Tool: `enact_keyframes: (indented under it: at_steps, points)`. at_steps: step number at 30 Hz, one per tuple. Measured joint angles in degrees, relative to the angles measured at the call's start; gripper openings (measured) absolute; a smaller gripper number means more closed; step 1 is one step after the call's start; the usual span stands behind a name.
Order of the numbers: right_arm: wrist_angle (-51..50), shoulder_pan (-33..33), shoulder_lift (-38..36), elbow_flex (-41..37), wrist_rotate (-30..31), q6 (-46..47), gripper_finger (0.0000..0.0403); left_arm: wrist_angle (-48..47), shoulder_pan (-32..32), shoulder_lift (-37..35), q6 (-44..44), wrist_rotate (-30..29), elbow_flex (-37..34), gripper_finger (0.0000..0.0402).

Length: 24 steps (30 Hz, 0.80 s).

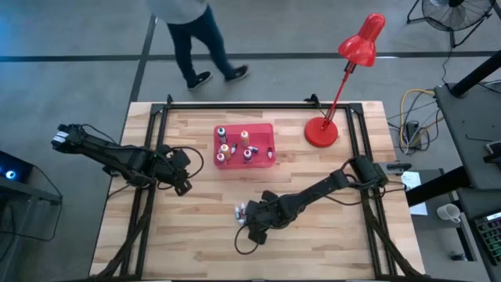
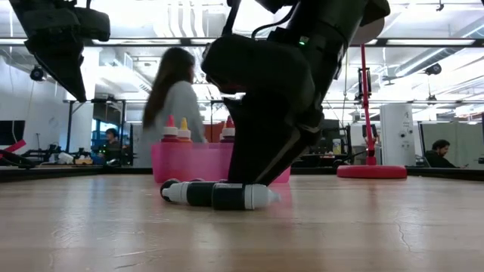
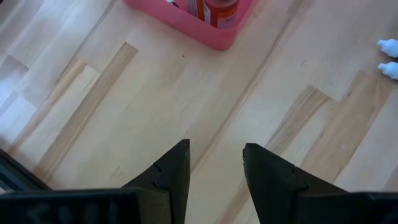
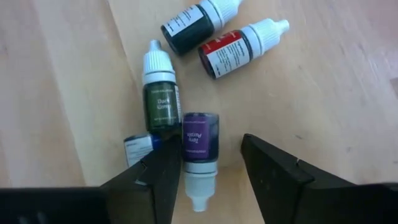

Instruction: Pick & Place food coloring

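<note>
Right claw (image 4: 208,171) straddles the purple bottle (image 4: 199,140), open, gripping nothing; centre it before closing, avoiding neighbours.

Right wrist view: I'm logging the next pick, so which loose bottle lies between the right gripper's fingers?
The purple bottle lies between the right gripper's open fingers. The green bottle lies beside it; the dark teal bottle and red bottle lie farther off.
</note>
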Motion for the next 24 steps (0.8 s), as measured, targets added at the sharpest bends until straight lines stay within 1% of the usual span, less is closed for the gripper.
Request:
enact_keyframes:
  at_steps: [7,13,15,18,24]
  points:
    - [-0.9,-0.2,0.0,-0.6,1.0,-5.7,0.0118,0.0,0.0,0.0,0.1,0.0,0.0,0.0122]
    - [-2.0,-1.7,-0.6,0.1,1.5,-1.5,0.0065,0.0,0.0,0.0,0.0,0.0,0.0,0.0122]
    - [-2.6,-2.2,-1.2,0.5,4.9,-1.7,0.0056,0.1,0.0,0.0,0.1,0.0,0.0,0.0122]
    - [-3.7,-3.2,-3.8,1.4,12.4,-0.7,0.0057,0.2,0.0,0.0,0.1,0.0,0.0,0.0122]
    - [-14.2,-7.2,-11.1,1.1,26.1,7.6,0.0062,0.3,0.0,0.0,0.1,-0.2,0.0,0.0122]
